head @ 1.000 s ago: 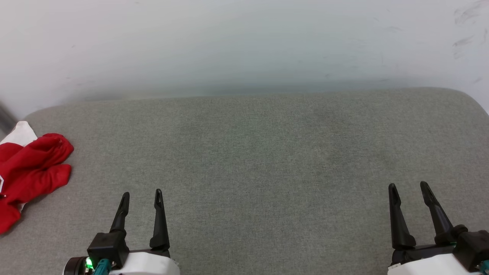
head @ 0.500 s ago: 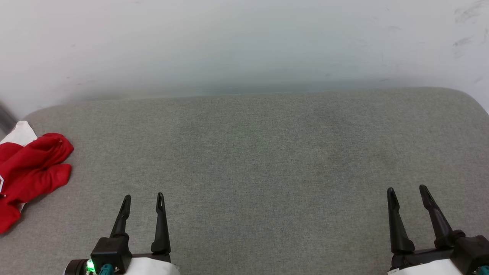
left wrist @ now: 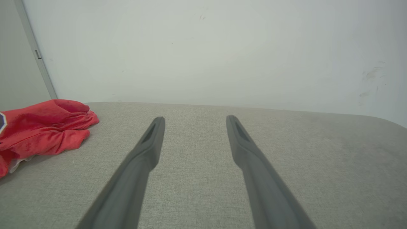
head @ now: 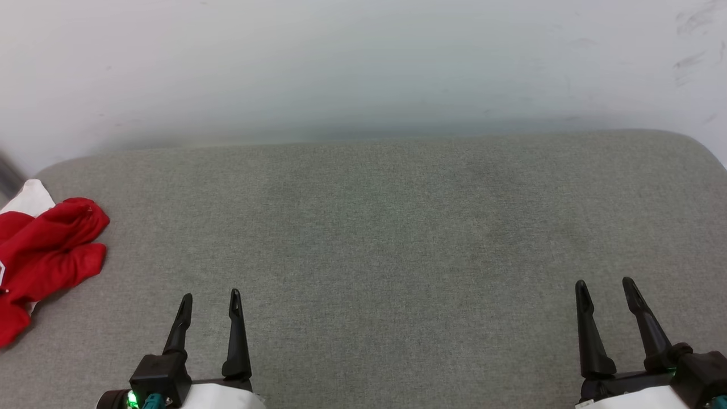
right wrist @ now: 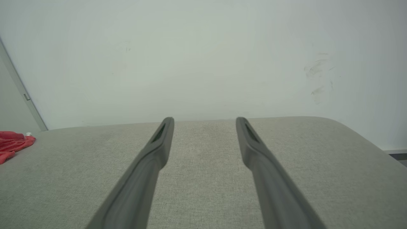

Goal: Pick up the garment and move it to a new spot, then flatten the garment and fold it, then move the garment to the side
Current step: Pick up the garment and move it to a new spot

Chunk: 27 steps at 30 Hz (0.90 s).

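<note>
The garment lies bunched at the far left edge of the grey padded surface, red with a bit of white showing, partly cut off by the frame. It also appears as a red heap at the left of the left wrist view and as a small red patch far left in the right wrist view. My left gripper stands open near the front edge, to the right of the garment and apart from it. Near the front right, my right gripper is open with nothing between its fingers.
A pale wall rises right behind the surface, with scuff marks at its right. The surface's rounded back right corner drops off. A grey vertical strip runs up the wall at the far left.
Both grippers have barely moved. The garment has not moved.
</note>
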Tool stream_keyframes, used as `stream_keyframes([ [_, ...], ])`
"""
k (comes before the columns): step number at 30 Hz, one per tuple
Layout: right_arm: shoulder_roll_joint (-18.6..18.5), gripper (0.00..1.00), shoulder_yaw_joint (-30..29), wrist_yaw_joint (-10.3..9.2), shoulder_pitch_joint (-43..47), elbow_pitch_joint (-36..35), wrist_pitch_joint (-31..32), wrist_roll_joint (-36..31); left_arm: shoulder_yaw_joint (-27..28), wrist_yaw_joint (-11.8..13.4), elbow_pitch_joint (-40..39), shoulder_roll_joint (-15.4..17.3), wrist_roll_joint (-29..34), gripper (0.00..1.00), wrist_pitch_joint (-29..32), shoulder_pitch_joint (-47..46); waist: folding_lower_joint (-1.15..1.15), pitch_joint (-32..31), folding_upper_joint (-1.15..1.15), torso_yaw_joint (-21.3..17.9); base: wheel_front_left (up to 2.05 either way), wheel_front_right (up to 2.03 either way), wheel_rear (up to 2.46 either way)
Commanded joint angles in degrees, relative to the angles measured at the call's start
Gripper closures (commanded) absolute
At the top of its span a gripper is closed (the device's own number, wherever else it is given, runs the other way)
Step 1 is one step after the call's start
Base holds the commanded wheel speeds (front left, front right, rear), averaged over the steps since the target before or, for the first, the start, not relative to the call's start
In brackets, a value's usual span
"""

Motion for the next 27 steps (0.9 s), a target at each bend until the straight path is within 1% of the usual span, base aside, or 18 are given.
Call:
stream_keyframes([
  [1,-0.01,0.0,0.12,-0.02,0.59,0.04,-0.14,0.26,0.06,-0.03,0.14,-0.11,0.03,0.0,-0.16,0.32,0.0,0.03,0.0,-0.01,0.0,0.0,0.0],
  [9,-0.01,0.0,0.17,-0.02,0.71,0.08,-0.14,0.26,0.09,0.23,0.42,-0.11,-0.31,0.0,-0.16,-0.11,0.0,0.05,0.0,0.49,0.0,0.0,0.0],
  [13,0.0,0.0,0.22,-0.02,0.74,-0.24,-0.14,-0.14,0.45,0.56,0.49,-0.11,-1.29,0.0,-0.16,-0.61,0.0,0.17,0.0,1.59,0.0,0.0,0.0],
  [15,-0.01,0.0,0.15,-0.02,0.86,-0.28,-0.14,-0.3,0.54,0.43,0.65,-0.11,-0.88,0.0,-0.16,-0.82,0.0,0.2,0.0,2.46,0.0,0.0,0.0],
  [18,0.0,0.0,0.3,-0.02,0.99,-0.34,-0.14,-0.55,1.02,0.88,0.66,-0.09,-1.36,0.0,-0.16,-0.92,0.0,0.18,0.0,4.07,0.0,0.0,0.0],
  [23,0.0,0.0,0.73,-0.02,1.25,-0.57,-0.14,-1.02,1.71,1.58,0.34,-0.1,-2.57,0.0,-0.16,-0.43,0.0,0.1,0.0,7.29,0.0,0.0,0.0],
  [27,-0.01,0.0,0.87,-0.02,1.06,-0.75,-0.14,-1.4,1.97,1.76,0.31,-0.1,-1.96,0.0,-0.16,-0.04,0.0,0.22,0.0,10.15,0.0,0.0,0.0],
])
